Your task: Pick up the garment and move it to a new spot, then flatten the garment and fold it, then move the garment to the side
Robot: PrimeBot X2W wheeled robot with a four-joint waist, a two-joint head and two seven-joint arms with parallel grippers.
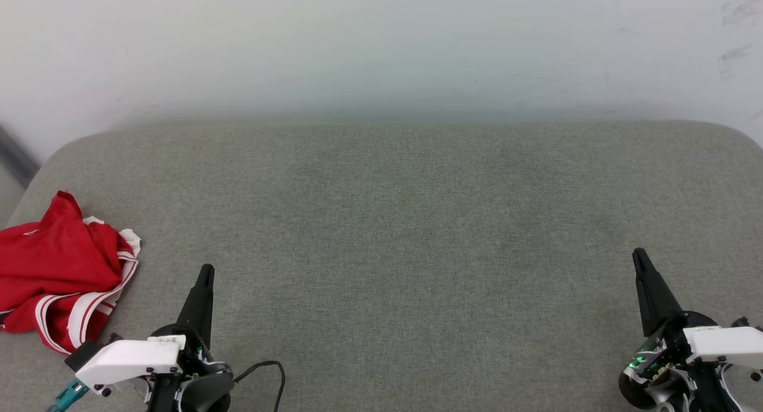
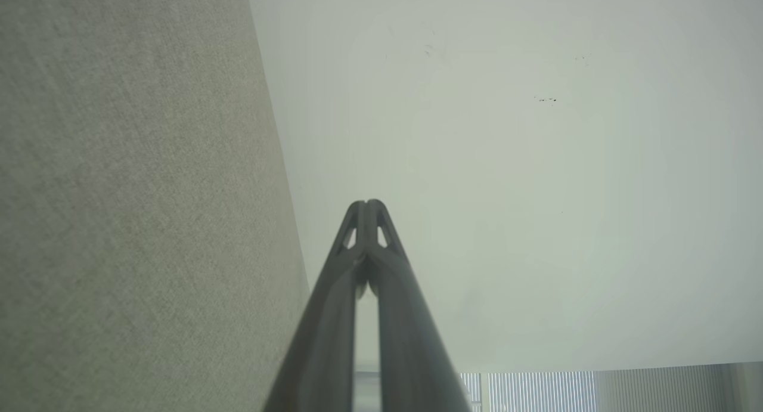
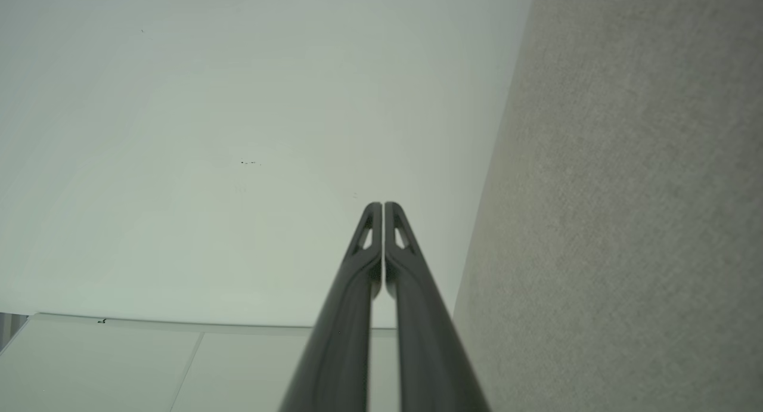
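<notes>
A table (image 1: 417, 221) covered in grey woven fabric, with rounded far corners, stands against a plain white wall (image 1: 381, 42). Faint dark scuff marks (image 1: 736, 18) smudge the wall at the upper right. The light is soft and even. The left wrist view catches pale vertical slats (image 2: 536, 391); the right wrist view shows pale panels (image 3: 119, 370) with a thin seam

Garment (image 1: 56, 275) cut off by the head view's left edge.

Left gripper (image 1: 206, 272), right gripper (image 1: 639, 256): fingers pressed together, empty.
</notes>
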